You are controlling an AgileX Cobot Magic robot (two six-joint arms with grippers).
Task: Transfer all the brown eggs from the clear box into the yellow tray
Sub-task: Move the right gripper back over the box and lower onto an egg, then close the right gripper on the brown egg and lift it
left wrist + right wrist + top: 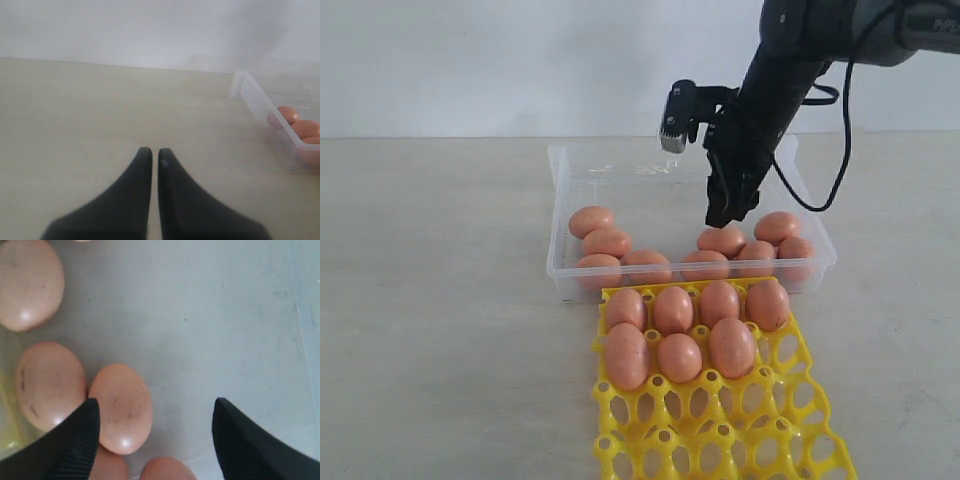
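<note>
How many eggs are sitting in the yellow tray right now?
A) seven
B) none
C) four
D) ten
A: the yellow tray holds seven brown eggs, a row of four nearest the clear box and a row of three beside it, while the remaining cups are empty.

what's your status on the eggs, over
Right gripper open, empty, over brown eggs in clear box. Left gripper shut, over table beside box. Seven eggs in yellow tray, more in box. Nothing blocking.
</note>
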